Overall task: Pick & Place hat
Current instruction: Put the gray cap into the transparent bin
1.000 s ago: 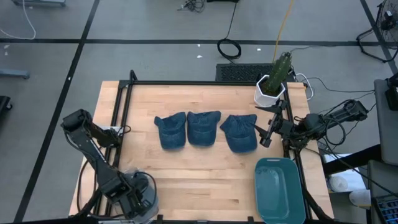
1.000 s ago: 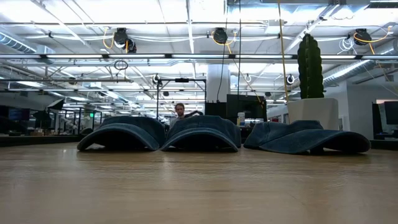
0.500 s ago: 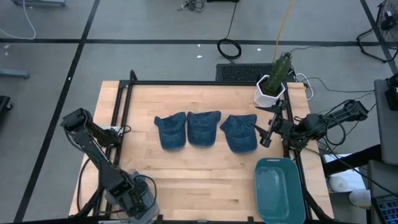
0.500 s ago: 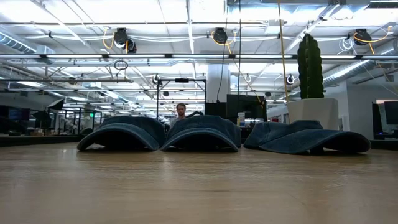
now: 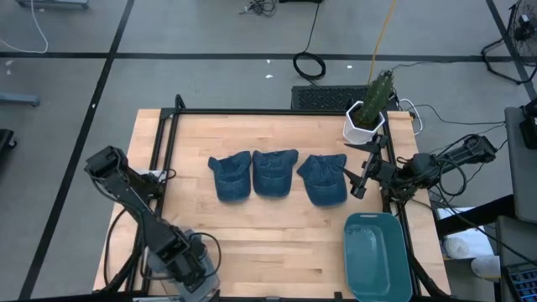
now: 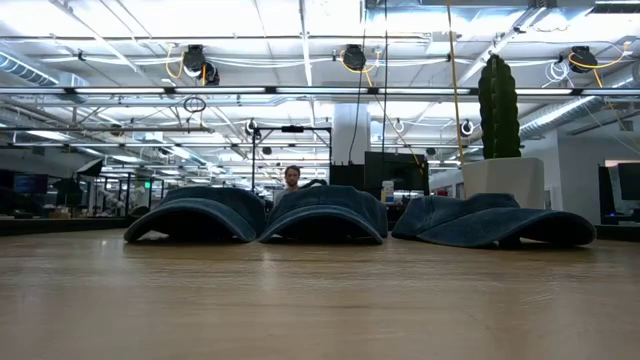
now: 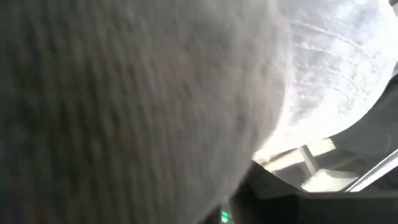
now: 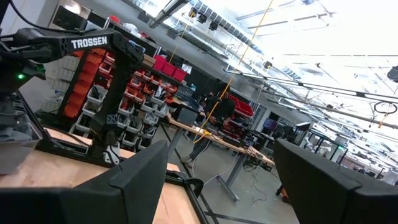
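Observation:
Three blue denim caps lie in a row mid-table, each resting on its brim and rim: the left cap point(image 5: 231, 178) point(image 6: 195, 215), the middle cap point(image 5: 275, 172) point(image 6: 325, 212) and the right cap point(image 5: 323, 178) point(image 6: 490, 222). My right gripper point(image 5: 354, 174) point(image 8: 221, 149) hovers open just right of the right cap, pointing level toward the table's left, touching nothing. My left gripper point(image 5: 186, 262) is folded down at the table's near left corner, far from the caps. Its wrist view shows a blurred grey-brown surface beside a bright one.
A teal bin point(image 5: 377, 256) sits at the near right corner. A cactus in a white pot point(image 5: 365, 119) point(image 6: 502, 180) stands at the far right corner. Bare wood lies between the caps and the near edge. A person point(image 6: 290, 178) shows far behind the table.
My left arm's wrist has shifted a little toward the table's near edge and right at the near left corner. The caps and my right gripper have kept still.

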`<state>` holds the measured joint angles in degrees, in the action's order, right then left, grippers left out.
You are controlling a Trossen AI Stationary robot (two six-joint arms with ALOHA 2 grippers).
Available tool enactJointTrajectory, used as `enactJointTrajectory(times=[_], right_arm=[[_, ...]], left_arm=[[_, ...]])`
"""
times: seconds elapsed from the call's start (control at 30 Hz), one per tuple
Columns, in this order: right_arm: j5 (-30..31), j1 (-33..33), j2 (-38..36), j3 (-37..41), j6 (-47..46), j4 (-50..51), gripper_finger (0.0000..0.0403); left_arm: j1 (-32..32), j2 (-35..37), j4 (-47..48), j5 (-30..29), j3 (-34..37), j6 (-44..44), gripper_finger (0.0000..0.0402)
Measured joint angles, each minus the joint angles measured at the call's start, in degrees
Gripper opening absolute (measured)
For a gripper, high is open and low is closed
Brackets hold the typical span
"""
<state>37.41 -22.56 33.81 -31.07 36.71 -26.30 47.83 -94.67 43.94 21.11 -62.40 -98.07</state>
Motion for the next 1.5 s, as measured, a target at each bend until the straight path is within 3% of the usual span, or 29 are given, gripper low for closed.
enactJointTrajectory(times=[0.17, 0.33, 0.43, 0.6, 0.8, 0.87, 1.13, 1.3, 1.5], right_arm=[[0.0, 0.0, 0.0, 0.0, 0.0, 0.0, 0.0279], [0.0, 0.0, 0.0, 0.0, 0.0, 0.0, 0.0279], [0.0, 0.0, 0.0, 0.0, 0.0, 0.0, 0.0279], [0.0, 0.0, 0.0, 0.0, 0.0, 0.0, 0.0279], [0.0, 0.0, 0.0, 0.0, 0.0, 0.0, 0.0279], [0.0, 0.0, 0.0, 0.0, 0.0, 0.0, 0.0279], [0.0, 0.0, 0.0, 0.0, 0.0, 0.0, 0.0279], [0.0, 0.0, 0.0, 0.0, 0.0, 0.0, 0.0279], [0.0, 0.0, 0.0, 0.0, 0.0, 0.0, 0.0279]], left_arm=[[1.4, -0.2, 10.8, -6.9, -5.7, 0.7, 0.0006], [3.7, -0.4, 20.2, -20.0, -13.0, 1.1, 0.0004], [5.0, -0.3, 21.9, -25.5, -14.8, 2.1, 0.0003], [6.1, -0.4, 23.4, -28.3, -14.7, 4.3, 0.0002], [6.6, -0.4, 24.3, -43.7, -14.6, 12.0, 0.0002], [6.5, -0.3, 23.6, -46.2, -14.3, 13.6, 0.0002], [4.3, -0.1, 17.5, -46.1, -5.5, 15.7, 0.0002], [2.2, 0.1, 2.7, -46.0, 4.5, 19.0, 0.0003], [-1.0, 0.6, -15.2, -37.9, 13.4, 20.4, 0.0003]])
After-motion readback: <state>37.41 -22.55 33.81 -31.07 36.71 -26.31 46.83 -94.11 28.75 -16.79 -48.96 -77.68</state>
